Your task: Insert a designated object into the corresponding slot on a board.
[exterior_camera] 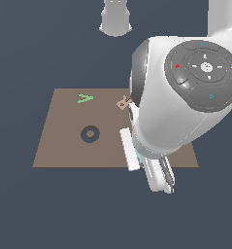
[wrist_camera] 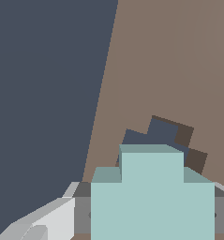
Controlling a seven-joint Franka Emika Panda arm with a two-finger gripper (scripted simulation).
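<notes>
The pale teal cross block (wrist_camera: 152, 197) sits between the fingers of my gripper (wrist_camera: 152, 216), which is shut on it. A grey finger (wrist_camera: 83, 212) presses each side of the block. Just past the block, the navy plus-shaped slot (wrist_camera: 162, 132) shows in the brown board (wrist_camera: 179, 70), partly covered by the cross. In the exterior view the gripper (exterior_camera: 141, 160) hangs over the board's (exterior_camera: 64, 141) near edge, with a sliver of the teal cross (exterior_camera: 138, 157) showing between its fingers. There the arm hides the slot.
On the board lie a dark ring-shaped cutout (exterior_camera: 90, 133), a green piece (exterior_camera: 85, 98) and a tan R-shaped piece (exterior_camera: 123, 102) near the far edge. The arm's white base (exterior_camera: 115, 19) stands beyond the board. Dark floor surrounds the board.
</notes>
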